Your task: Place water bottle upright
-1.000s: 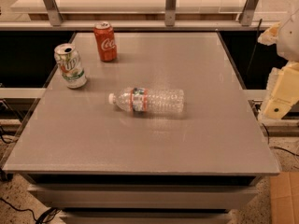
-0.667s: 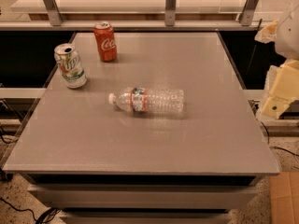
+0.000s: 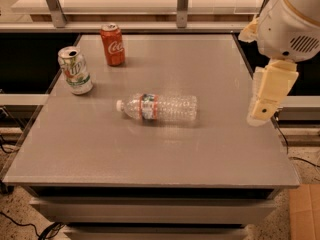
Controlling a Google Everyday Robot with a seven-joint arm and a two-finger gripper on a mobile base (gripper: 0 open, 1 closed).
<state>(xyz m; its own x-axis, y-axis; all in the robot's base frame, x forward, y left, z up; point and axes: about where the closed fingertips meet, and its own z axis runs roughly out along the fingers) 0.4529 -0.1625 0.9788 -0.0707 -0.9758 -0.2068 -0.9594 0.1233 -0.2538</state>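
Note:
The water bottle [image 3: 160, 108] is a clear ribbed plastic bottle with a white cap and a red-edged label band. It lies on its side near the middle of the grey table [image 3: 150, 154], cap pointing left. My gripper [image 3: 262, 111] hangs from the white arm at the right, above the table's right edge. It is well to the right of the bottle's base and not touching it. It holds nothing that I can see.
A red cola can [image 3: 112, 44] stands upright at the back left. A green-and-white soda can [image 3: 75, 70] stands upright near the left edge. A shelf with metal posts [image 3: 182, 4] runs behind the table. A cardboard box [image 3: 305, 211] sits on the floor at the lower right.
The arm and gripper have moved left, from beyond the table's right edge to over it. The bottle and cans have not moved.

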